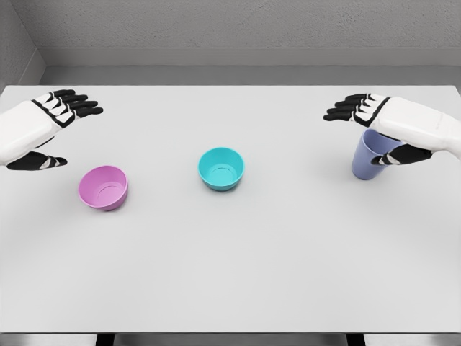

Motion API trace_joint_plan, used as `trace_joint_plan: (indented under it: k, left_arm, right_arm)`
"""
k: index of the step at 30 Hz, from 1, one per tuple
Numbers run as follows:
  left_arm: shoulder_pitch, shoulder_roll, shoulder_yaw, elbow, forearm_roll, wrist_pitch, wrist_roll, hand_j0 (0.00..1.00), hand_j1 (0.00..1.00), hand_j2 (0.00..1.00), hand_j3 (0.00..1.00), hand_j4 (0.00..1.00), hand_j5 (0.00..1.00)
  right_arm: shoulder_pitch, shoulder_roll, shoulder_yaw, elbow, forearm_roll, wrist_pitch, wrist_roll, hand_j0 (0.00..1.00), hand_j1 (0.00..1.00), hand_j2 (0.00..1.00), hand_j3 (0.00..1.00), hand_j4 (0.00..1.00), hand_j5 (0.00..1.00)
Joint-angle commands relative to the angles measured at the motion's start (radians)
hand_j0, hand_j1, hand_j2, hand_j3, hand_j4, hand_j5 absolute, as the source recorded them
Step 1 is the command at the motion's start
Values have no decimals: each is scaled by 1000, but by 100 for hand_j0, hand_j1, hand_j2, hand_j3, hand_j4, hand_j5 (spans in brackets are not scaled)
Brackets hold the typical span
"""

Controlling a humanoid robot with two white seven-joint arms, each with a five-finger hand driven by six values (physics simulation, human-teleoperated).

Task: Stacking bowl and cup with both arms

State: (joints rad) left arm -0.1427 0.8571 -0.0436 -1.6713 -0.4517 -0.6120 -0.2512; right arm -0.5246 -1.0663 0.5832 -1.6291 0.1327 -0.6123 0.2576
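Nothing stacked yet: the pink bowl [104, 187], teal bowl [221, 168] and blue cup [371, 154] stand apart on the white worktop [288, 252]. The left hand [45, 130] hovers spread beside the pink bowl; the right hand [385, 130], fingers unclosed, reaches over the cup.

The pink bowl [104, 187], teal bowl [221, 168] and lilac cup [368, 155] look like smooth matt plastic (softly shaded, no sharp glints); the table [230, 274] is plain matt white, smooth
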Motion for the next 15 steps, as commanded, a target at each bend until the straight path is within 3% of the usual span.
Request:
trace_joint_plan:
  k: [1, 5, 9, 12, 15]
  left_arm:
    - [0, -3, 1, 7, 7, 1, -2, 100, 100, 100, 100, 100, 100]
    - [-8, 10, -2, 13, -4, 1, -3, 100, 100, 100, 100, 100, 100]
    - [-17, 52, -16, 1, 7, 1, -92, 100, 100, 100, 100, 100, 100]
    - [-26, 140, -59, -4, 13, 1, -94, 100, 100, 100, 100, 100, 100]
    - [-104, 171, -148, -21, 10, 1, -100, 100, 100, 100, 100, 100, 100]
  right_arm:
    - [0, -6, 0, -1, -7, 1, -1, 100, 100, 100, 100, 100, 100]
    - [-2, -15, -3, -5, -7, 1, 0, 100, 100, 100, 100, 100, 100]
    - [-2, -30, -3, -6, -7, 1, 2, 100, 100, 100, 100, 100, 100]
    - [-2, -38, -3, -5, -5, 1, 2, 100, 100, 100, 100, 100, 100]
    - [-8, -52, 0, -6, -1, 1, 3, 100, 100, 100, 100, 100, 100]
